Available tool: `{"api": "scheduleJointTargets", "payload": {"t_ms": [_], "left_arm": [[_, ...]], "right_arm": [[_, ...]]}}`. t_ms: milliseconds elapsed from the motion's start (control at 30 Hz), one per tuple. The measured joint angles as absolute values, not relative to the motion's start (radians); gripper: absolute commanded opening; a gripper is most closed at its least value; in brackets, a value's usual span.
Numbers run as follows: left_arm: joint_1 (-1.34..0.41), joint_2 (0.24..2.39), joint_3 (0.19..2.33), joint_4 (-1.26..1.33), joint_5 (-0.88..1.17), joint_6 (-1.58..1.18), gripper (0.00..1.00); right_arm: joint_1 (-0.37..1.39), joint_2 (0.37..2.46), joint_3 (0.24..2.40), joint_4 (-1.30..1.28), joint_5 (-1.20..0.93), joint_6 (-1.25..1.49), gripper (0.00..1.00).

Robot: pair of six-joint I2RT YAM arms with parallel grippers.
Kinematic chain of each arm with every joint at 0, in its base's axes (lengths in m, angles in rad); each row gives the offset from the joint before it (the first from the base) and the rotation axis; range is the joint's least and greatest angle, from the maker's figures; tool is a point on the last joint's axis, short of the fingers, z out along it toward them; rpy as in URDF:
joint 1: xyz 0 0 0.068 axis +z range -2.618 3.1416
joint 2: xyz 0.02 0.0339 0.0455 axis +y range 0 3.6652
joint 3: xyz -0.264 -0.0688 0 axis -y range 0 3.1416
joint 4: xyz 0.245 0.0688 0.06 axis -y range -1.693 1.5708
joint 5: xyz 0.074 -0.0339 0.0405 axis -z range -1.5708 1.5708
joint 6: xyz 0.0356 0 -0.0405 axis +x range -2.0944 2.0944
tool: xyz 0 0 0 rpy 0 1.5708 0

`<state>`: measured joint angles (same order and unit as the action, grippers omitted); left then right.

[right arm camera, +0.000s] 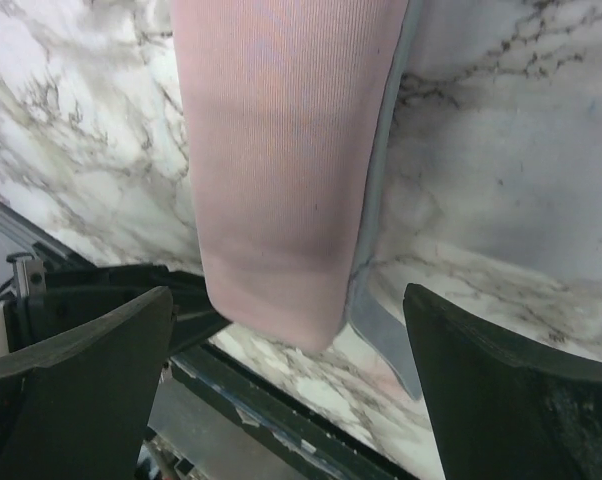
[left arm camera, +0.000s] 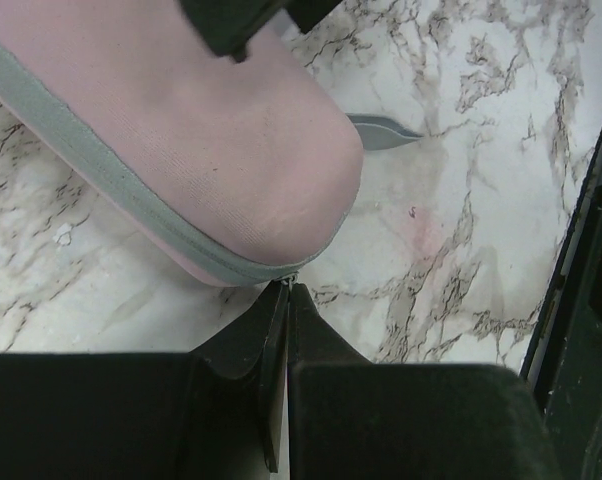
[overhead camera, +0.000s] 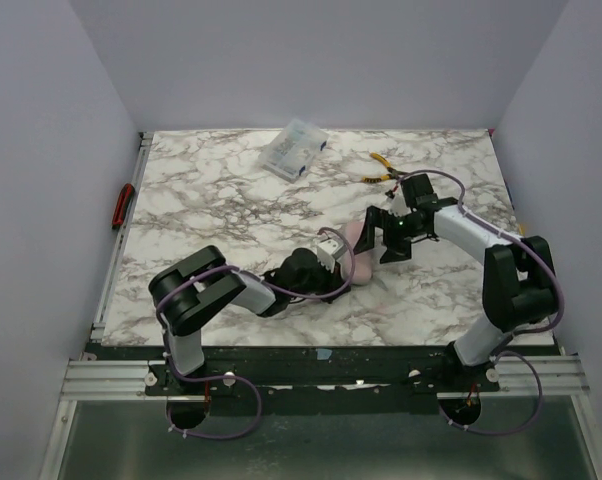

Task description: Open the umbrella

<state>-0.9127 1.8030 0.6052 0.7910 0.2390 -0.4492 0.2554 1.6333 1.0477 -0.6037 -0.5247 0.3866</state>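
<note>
We see the umbrella (overhead camera: 355,240), pinkish-lavender with a grey seam, lying on the marble desk (overhead camera: 211,210) between both arms. Our left tool (left arm camera: 286,292) is pinched closed, its tips at the seam. Our right tool (right arm camera: 288,300) gapes wide astride the umbrella. Print on the clear box (overhead camera: 293,150) is too small to read.

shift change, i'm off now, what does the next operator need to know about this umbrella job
Left gripper: shut, tips at the grey trim of the umbrella; I cannot tell whether it pinches the trim.
Right gripper: open, fingers on either side of the umbrella's end, not touching.
Umbrella: folded, lying on the marble table between both grippers.
Done: arms in position only.
Left: get a firm hold and open it.
</note>
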Motion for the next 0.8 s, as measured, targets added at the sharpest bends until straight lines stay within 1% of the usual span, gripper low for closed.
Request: {"api": "scheduleJointTargets", "payload": {"t_ms": [100,133,200,267,333,433,567,700,800], "left_arm": [[-0.919,1.816,0.628,0.789,0.235,-0.445,0.00],[-0.919,1.819,0.632,0.788,0.234,-0.445,0.00],[-0.919,1.827,0.641,0.784,0.229,-0.442,0.00],[-0.919,1.830,0.645,0.780,0.221,-0.439,0.00],[-0.918,1.829,0.645,0.778,0.215,-0.438,0.00],[-0.919,1.828,0.645,0.768,0.205,-0.438,0.00],[-0.919,1.804,0.638,0.747,0.176,-0.440,0.00],[-0.916,1.768,0.623,0.713,0.138,-0.433,0.00],[-0.907,1.755,0.622,0.690,0.119,-0.418,0.00]], "right_arm": [[0.263,1.670,1.048,-0.547,-0.523,0.414,1.00],[0.268,1.682,1.048,-0.530,-0.521,0.419,0.98],[0.284,1.704,1.051,-0.506,-0.516,0.419,0.89],[0.302,1.724,1.054,-0.487,-0.508,0.417,0.75],[0.311,1.739,1.054,-0.480,-0.493,0.400,0.55],[0.316,1.757,1.060,-0.480,-0.475,0.373,0.32],[0.316,1.763,1.064,-0.483,-0.473,0.337,0.13],[0.317,1.772,1.076,-0.494,-0.485,0.290,0.01],[0.317,1.775,1.079,-0.492,-0.500,0.258,0.01]]}}
